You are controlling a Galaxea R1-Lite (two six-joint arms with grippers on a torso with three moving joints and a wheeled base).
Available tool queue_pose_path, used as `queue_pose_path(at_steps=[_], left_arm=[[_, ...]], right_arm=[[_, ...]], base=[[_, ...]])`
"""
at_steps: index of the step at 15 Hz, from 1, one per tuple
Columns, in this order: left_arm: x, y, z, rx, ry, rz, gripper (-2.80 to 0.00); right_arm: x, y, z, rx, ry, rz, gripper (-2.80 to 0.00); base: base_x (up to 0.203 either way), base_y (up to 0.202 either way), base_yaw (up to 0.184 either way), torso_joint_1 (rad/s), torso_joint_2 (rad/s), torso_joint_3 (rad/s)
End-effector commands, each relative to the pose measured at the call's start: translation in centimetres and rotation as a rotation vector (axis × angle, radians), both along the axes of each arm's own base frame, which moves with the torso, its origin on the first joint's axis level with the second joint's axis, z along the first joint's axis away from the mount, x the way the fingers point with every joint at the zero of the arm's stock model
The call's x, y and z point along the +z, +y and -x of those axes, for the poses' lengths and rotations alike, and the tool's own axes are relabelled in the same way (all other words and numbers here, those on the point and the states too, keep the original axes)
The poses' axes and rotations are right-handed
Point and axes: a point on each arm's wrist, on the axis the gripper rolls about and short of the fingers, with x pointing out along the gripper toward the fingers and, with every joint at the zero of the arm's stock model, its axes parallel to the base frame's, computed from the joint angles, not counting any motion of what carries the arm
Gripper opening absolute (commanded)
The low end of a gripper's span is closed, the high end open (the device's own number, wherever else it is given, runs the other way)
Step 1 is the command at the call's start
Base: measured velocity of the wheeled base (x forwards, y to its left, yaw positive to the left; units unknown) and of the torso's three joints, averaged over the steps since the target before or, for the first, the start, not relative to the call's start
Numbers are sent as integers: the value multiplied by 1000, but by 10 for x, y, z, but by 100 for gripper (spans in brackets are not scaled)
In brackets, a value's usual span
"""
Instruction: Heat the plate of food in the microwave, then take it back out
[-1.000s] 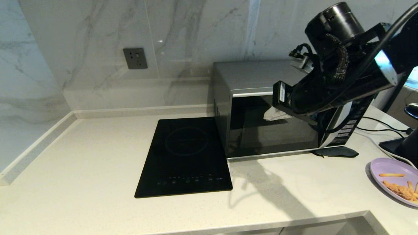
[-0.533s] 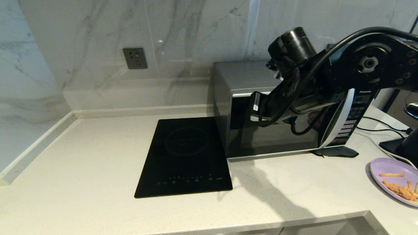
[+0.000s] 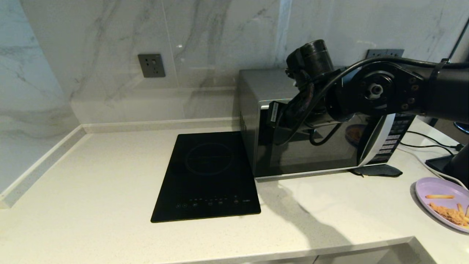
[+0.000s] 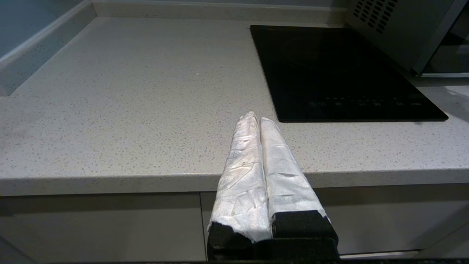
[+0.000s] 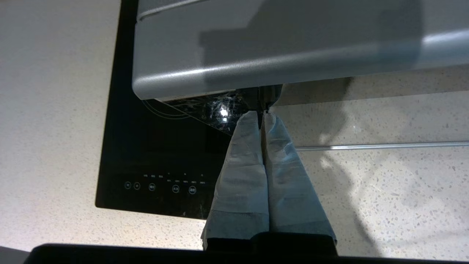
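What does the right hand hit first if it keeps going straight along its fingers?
Probably the microwave: the shut right hand points at its silver top front edge, tips almost on it. Depth is unclear, so contact can't be confirmed.

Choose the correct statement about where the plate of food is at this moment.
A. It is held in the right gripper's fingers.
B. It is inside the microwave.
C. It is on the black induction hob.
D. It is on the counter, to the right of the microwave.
D: the plate of food lies on the counter, right of the closed microwave.
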Motion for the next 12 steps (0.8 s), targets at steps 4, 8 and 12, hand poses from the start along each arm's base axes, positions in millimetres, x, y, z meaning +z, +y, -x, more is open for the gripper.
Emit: queue_pose_path(at_steps=[4, 8, 12], left_arm=[[0, 0, 0, 1, 1, 1, -280], [0, 0, 0, 1, 1, 1, -280], [0, 0, 0, 1, 1, 1, -280]], right_arm=[[-7, 6, -11, 12, -51, 29, -280], [-7, 9, -14, 24, -78, 32, -280], [-7, 10, -16, 31, -97, 41, -280]], base=[[0, 0, 0, 0, 0, 0], [0, 0, 0, 0, 0, 0], [0, 0, 0, 0, 0, 0]])
